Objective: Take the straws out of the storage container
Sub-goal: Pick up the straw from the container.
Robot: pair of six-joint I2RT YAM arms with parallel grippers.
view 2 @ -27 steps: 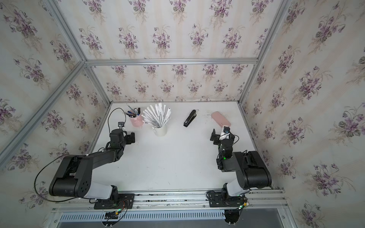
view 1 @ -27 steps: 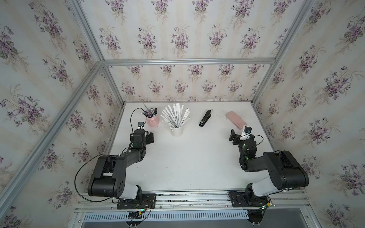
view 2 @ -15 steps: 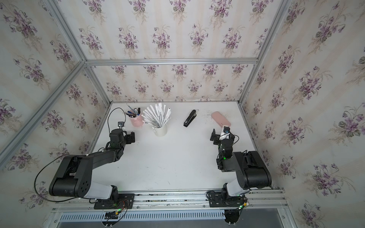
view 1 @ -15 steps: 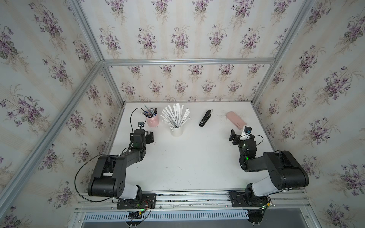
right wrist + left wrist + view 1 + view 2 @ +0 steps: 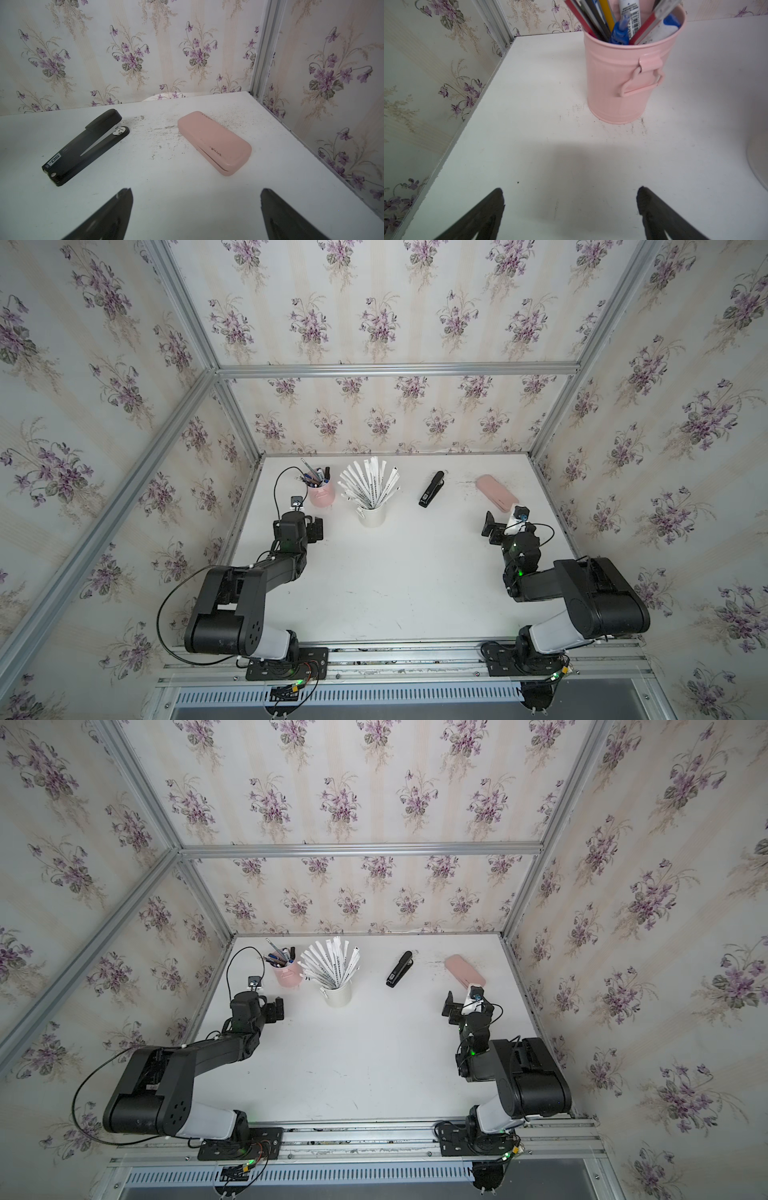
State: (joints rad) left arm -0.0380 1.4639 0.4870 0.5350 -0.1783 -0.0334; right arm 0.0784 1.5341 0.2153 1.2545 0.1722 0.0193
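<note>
**White table (image 5: 395, 572) seen from above, with two black arms mounted at its near edge.**

- **Task items.** The storage container (image 5: 372, 516), a small white cup, stands upright in the far-left part of the table. The straws (image 5: 370, 485), in white wrappers with black print, stand in it. They fan out above its rim toward the far wall.
- **Neighbouring items.**
  - A pink pen cup (image 5: 322, 495) filled with pens stands just left of the container and apart from it.
  - A black stapler (image 5: 431, 489) lies flat to the right of the container.
  - A closed pink case (image 5: 496, 497) lies flat further right, close to the right wall.
- **Left arm.** The left gripper (image 5: 316, 529) hangs low over the table on the near side of the pen cup. It is left of the container and touches neither. Its jaws are spread wide and hold nothing, and the left wrist view shows bare table between the two dark fingers (image 5: 483, 218).
- **Right arm.** The right gripper (image 5: 490, 526) hangs low at the right side of the table, close to the near end of the pink case and well apart from the container. Its jaws are likewise spread wide and empty. In the right wrist view the stapler and the case lie beyond the fingertips.
</note>
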